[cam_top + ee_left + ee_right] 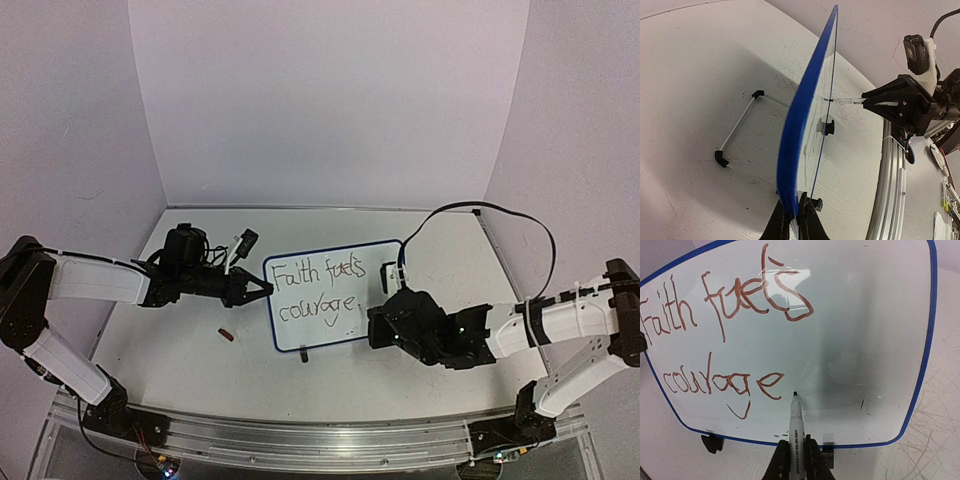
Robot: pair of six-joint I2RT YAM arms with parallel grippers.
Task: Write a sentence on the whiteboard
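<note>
The whiteboard [330, 335] stands upright at mid-table on small black feet [712, 442], its blue rim [800, 115] seen edge-on in the left wrist view. The sentence [318, 290] reads "Faith fuels courage" in two reddish-brown lines [715, 382]. My left gripper [262, 291] is shut on the board's left edge, one finger on each side of the rim [796, 215]. My right gripper [796, 457] is shut on a white marker [796, 425]. The marker's dark tip touches the board just right of the final "e". The right gripper [867, 102] also shows in the left wrist view, in front of the board's face.
A small red cap [226, 334] lies on the table left of the board's lower corner. A wire stand [737, 127] props the board from behind. An aluminium rail [300, 440] runs along the near edge. White walls close the back and sides.
</note>
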